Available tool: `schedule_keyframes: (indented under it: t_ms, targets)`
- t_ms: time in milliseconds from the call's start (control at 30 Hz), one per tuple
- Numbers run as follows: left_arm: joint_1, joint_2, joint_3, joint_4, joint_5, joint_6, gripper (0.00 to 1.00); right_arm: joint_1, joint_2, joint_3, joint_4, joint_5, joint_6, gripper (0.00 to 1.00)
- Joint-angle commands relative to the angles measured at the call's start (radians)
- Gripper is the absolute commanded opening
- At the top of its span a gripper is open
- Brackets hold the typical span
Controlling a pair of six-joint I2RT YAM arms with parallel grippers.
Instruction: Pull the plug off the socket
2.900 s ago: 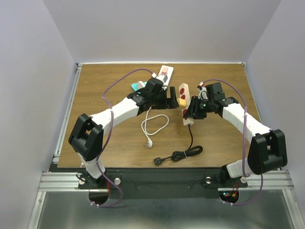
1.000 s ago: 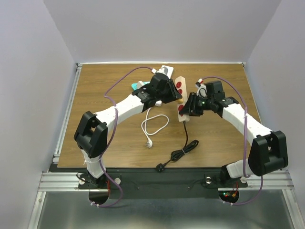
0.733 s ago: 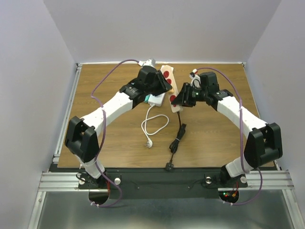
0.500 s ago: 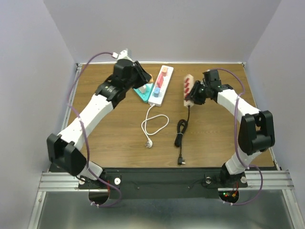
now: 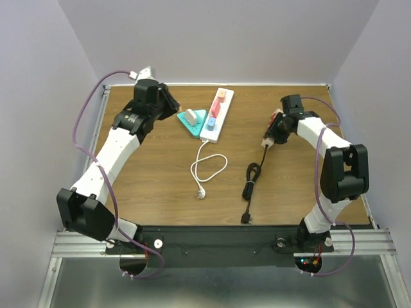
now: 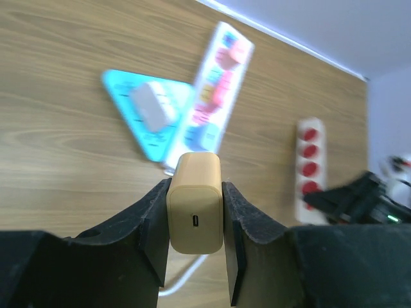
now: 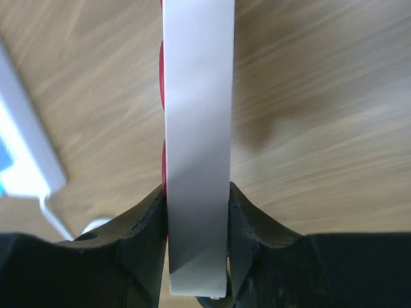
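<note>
Since the arms drew apart, left jaws clench the freed plug, right jaws grip the socket strip: done.

A wooden bench carries a white power strip with coloured sockets, a teal triangular adapter touching its left side, a looped white cord and a bundled black cable.

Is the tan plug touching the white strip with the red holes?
Apart. The left wrist view shows the tan plug pinched in the left gripper, with table showing between it and the strip.
</note>
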Motion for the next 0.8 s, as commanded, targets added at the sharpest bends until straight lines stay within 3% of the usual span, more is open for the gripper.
schedule_keyframes:
  t_ms: [0,233,400,533,767]
  targets:
    - [0.140,-0.094,-0.076,-0.037,-0.034,0.090,0.00,-0.130,0.036,0.136,-0.007,0.175,-0.022,0.00]
    - [0.289,-0.177,-0.218,-0.045,-0.031,0.121,0.00,-0.226,0.171,0.423,-0.043,0.353,-0.164,0.00]
    - [0.358,-0.183,-0.322,-0.023,-0.032,0.146,0.00,-0.226,0.375,0.654,-0.117,0.354,-0.358,0.00]
    - [0.398,-0.153,-0.376,0.001,-0.032,0.175,0.00,-0.226,0.445,0.680,-0.122,0.322,-0.418,0.00]
    - [0.433,-0.071,-0.439,0.087,-0.034,0.181,0.00,-0.226,0.530,0.697,-0.123,0.409,-0.411,0.00]
